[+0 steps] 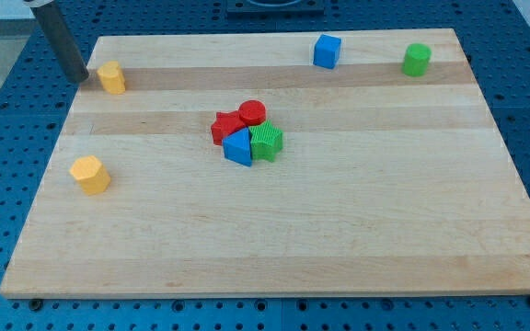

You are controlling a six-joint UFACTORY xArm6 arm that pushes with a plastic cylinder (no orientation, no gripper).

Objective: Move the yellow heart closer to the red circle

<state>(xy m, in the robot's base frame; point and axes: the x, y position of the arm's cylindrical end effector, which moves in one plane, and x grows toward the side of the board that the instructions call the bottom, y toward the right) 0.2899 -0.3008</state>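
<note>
A small yellow block (111, 77), which looks like the heart, sits near the board's top left corner. My tip (80, 78) stands just to its left, at the board's left edge, very close to it or touching it. The red circle (252, 113) lies near the middle of the board, well to the right of and below the yellow heart. It is packed in a cluster with a red star (227, 127), a blue triangle (238, 147) and a green star (267, 142).
A second yellow block (90, 175), pentagon-like, lies at the left, below the heart. A blue cube (327, 51) and a green cylinder (417, 60) stand along the top edge of the wooden board (339, 230).
</note>
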